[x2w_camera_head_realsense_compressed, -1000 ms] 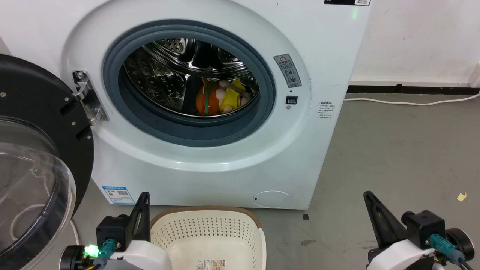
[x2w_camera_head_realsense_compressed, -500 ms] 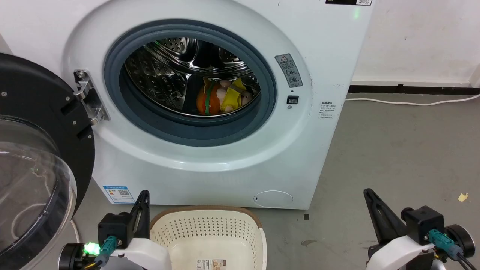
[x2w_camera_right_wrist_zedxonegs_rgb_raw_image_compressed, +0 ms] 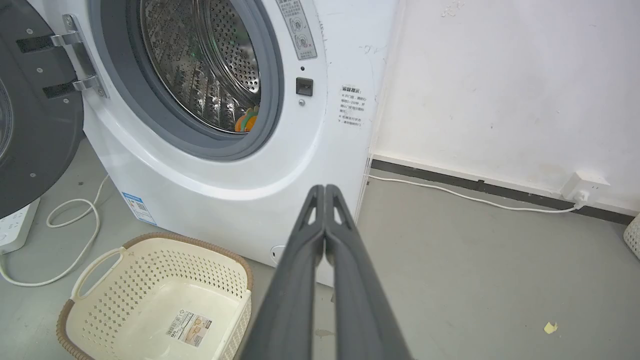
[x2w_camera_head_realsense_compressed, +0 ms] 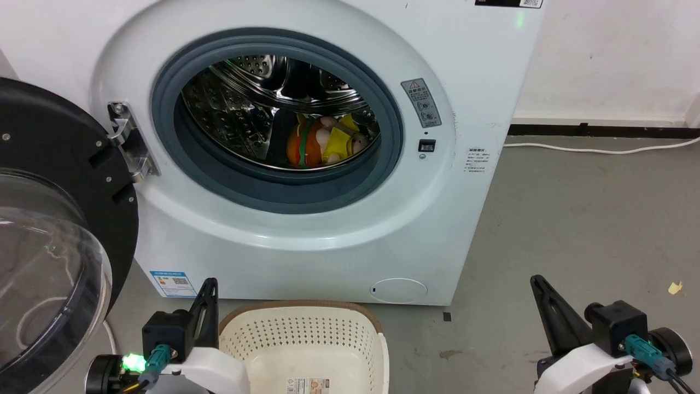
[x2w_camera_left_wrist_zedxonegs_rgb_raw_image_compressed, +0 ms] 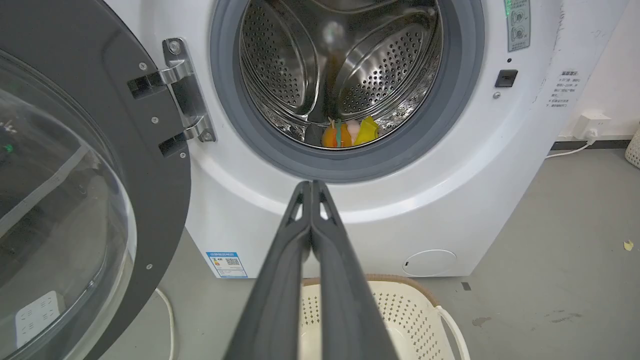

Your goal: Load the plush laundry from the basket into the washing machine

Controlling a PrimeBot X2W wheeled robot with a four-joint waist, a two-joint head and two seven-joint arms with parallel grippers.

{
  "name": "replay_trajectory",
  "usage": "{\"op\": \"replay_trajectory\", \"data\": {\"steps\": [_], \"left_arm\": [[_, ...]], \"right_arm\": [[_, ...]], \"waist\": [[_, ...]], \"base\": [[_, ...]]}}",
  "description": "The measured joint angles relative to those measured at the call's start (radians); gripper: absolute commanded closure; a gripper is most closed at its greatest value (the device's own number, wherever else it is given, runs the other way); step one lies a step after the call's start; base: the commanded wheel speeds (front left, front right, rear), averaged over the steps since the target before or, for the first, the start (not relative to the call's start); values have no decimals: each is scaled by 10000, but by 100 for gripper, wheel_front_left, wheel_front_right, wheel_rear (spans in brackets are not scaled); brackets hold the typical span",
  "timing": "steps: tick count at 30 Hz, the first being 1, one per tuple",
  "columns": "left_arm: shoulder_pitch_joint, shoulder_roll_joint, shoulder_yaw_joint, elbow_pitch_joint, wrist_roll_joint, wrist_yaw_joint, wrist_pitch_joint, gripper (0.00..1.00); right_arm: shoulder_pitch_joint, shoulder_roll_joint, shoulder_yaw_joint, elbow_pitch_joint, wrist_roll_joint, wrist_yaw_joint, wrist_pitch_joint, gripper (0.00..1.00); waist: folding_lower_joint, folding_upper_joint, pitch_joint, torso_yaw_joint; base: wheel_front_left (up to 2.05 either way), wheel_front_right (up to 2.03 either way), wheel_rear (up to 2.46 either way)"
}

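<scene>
The plush laundry lies inside the steel drum of the washing machine, orange burger part left, yellow clothing right; it also shows as the plush laundry and plush laundry. The door hangs open at left. The cream basket stands on the floor before the machine, holding just its printed label. My left gripper is shut beside the basket's left side, fingers together. My right gripper is shut at lower right, fingers together, over bare floor.
A white cable runs along the floor by the back wall to a socket. Another cable loop and a power strip lie left of the machine. A yellow scrap lies on the grey floor at right.
The head view has shifted by a few pixels since a second ago. The plush, basket and both grippers stay where they were.
</scene>
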Motion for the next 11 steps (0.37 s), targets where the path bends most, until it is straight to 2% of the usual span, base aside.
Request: {"op": "replay_trajectory", "data": {"steps": [11], "left_arm": [[0, 0, 0, 0, 0, 0, 0, 100]], "right_arm": [[0, 0, 0, 0, 0, 0, 2, 100]], "waist": [[0, 0, 0, 0]], "base": [[0, 0, 0]]}}
